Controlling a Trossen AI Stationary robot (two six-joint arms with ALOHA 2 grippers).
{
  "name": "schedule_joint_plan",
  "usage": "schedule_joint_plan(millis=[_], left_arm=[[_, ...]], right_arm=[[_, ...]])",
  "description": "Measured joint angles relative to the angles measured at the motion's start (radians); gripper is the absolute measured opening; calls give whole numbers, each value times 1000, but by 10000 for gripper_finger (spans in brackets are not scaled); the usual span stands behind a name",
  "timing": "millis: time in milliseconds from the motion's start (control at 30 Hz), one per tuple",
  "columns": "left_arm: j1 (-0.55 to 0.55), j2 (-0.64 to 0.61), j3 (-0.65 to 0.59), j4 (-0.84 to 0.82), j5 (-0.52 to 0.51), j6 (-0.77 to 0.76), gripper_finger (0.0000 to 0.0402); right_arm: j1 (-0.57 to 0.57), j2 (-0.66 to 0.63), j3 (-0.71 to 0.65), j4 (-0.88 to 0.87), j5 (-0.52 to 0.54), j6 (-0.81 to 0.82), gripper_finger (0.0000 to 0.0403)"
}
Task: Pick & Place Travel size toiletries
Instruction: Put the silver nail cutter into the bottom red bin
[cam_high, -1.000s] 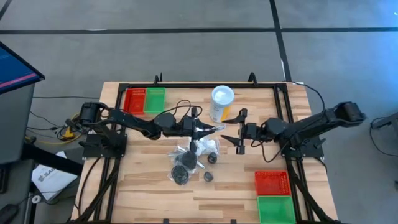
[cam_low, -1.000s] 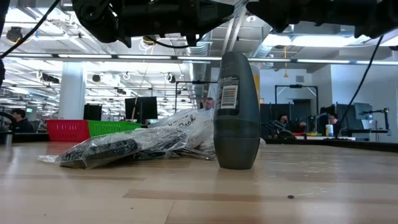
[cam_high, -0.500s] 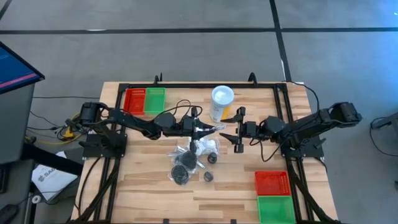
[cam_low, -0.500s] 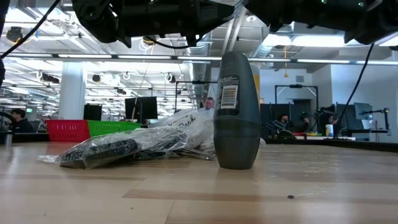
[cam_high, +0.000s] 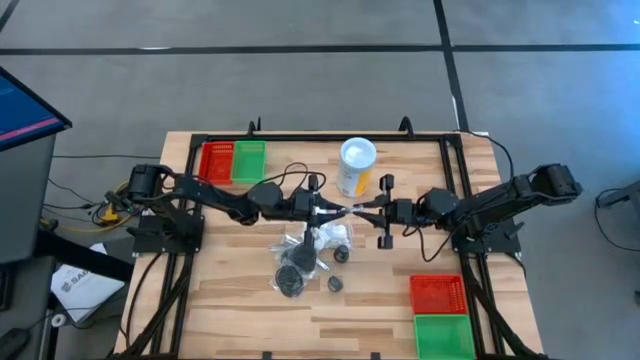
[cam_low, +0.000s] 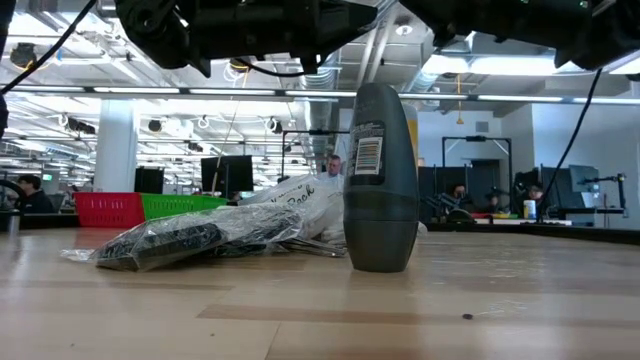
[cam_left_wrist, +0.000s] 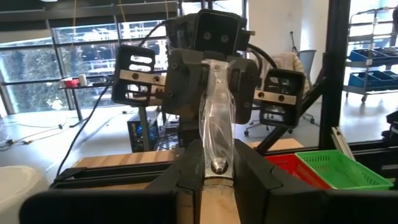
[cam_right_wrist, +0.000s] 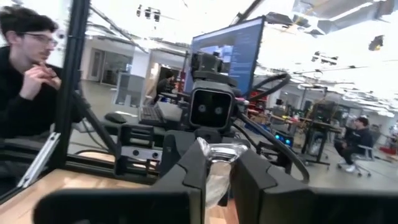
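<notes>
A silvery tube (cam_high: 350, 208) hangs level above the table's middle, between my two grippers. My left gripper (cam_high: 328, 210) is shut on its left end and my right gripper (cam_high: 373, 208) is shut on its right end. Below them lies a heap of toiletries. It holds dark pucks in clear wrap (cam_high: 292, 275) (cam_low: 170, 240) and white packets (cam_high: 325, 238) (cam_low: 300, 205). A small dark bottle (cam_low: 380, 180) stands upright on the wood beside it. My left gripper pinches the tube's left end (cam_left_wrist: 216, 167) between its two fingers. The fingers come level from the table's left and lie along the tube. The tube is clear of the table. My right gripper has the tube's flat crimped end (cam_right_wrist: 219, 154) between its two fingers. They come level from the table's right, along the tube.
A taller yellow canister with a white lid (cam_high: 355, 165) stands just beyond the grippers. A red and a green bin (cam_high: 232, 160) sit at the far left. A red bin (cam_high: 438, 295) and a green bin (cam_high: 443, 335) sit at the near right. A person (cam_right_wrist: 28, 74) sits beyond the table.
My right gripper has closed on the tube's free end, and now has that end between its fingers. My left gripper and the tube have kept still.
</notes>
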Motion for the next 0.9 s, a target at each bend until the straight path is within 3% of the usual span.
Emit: schedule_joint_plan(millis=[633, 900], left_arm=[[1, -1, 1, 7, -6, -8, 90], [1, -1, -3, 4, -2, -8, 92]], right_arm=[[-2, -4, 0, -12, -10, 11, 39], [-1, -134, 0, -197, 1, 56, 39]])
